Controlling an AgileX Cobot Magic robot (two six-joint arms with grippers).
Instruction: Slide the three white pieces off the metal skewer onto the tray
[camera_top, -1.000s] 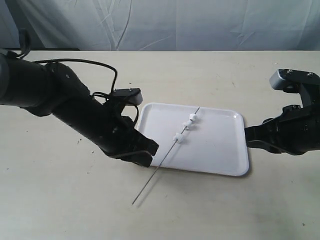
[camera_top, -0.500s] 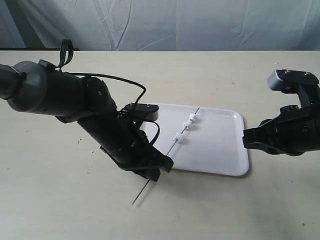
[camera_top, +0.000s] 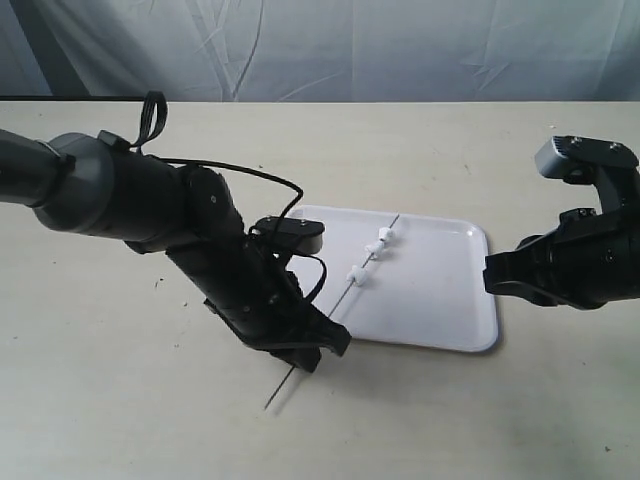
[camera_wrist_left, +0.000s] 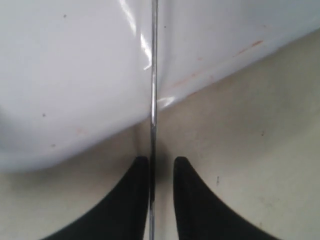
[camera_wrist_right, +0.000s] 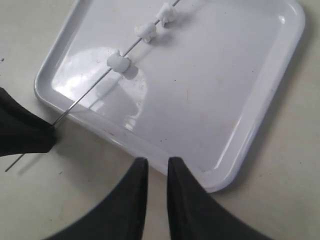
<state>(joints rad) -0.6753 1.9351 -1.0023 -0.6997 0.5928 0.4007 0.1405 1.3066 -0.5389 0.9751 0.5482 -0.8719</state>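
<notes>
Since the earlier frame our left gripper (camera_wrist_left: 161, 161) has swung down toward lower centre and straddles the metal skewer (camera_top: 340, 299), jaws narrowly parted, not clamped. The three white pieces (camera_top: 378, 250) sit threaded above the tray (camera_top: 440, 300) mid-frame, and the right gripper (camera_wrist_right: 157, 162), slightly ajar, holds nothing. We should pinch the skewer squarely first.

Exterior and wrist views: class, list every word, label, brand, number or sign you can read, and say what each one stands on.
No text can be read in any view.
The tray, the metal skewer, the three white pieces and the table are all unmarked.
The reddish marks on the tray are stains, not writing.
</notes>
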